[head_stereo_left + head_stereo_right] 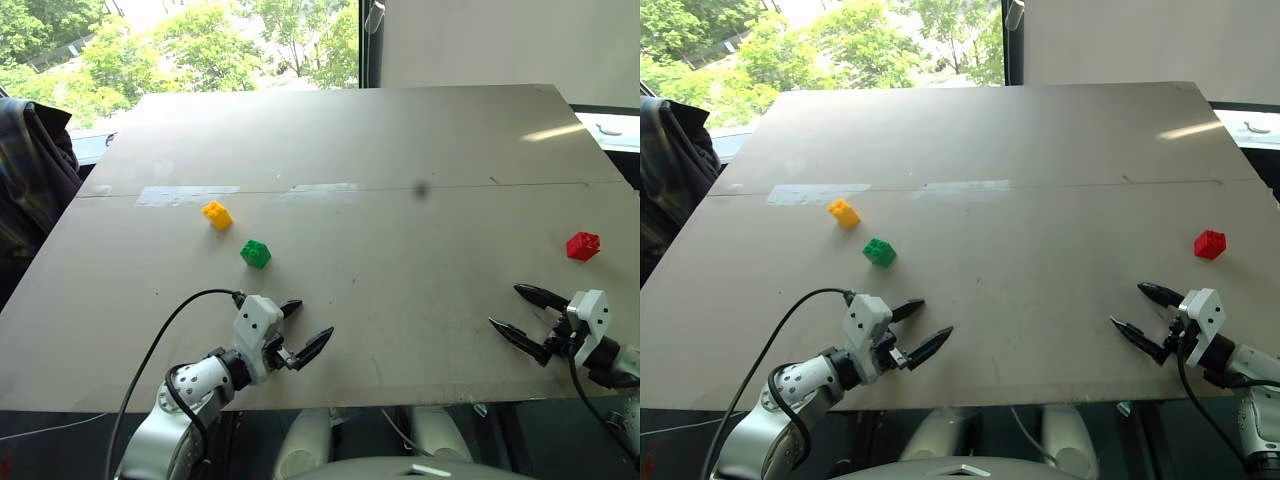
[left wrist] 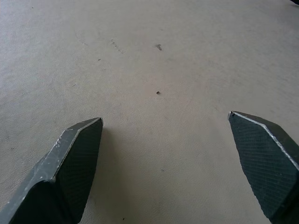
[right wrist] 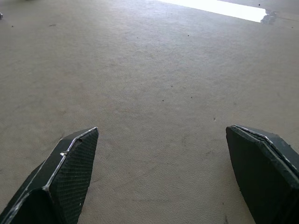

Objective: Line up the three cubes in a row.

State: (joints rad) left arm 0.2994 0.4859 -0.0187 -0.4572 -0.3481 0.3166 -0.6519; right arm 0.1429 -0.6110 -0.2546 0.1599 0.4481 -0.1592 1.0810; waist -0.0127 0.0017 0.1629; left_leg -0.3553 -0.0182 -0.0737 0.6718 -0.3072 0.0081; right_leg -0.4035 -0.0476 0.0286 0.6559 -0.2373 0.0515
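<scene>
On the grey table a yellow cube lies left of centre, with a green cube close by, nearer me and slightly to its right. A red cube sits alone far to the right. My left gripper hovers open near the table's front edge, below the green cube and apart from it, with nothing between its fingers. My right gripper is open too, near the front right, short of the red cube, its fingers over bare tabletop.
A strip of clear tape runs along a seam across the table behind the yellow cube. A dark garment hangs beyond the table's left edge. A black cable loops over the left arm.
</scene>
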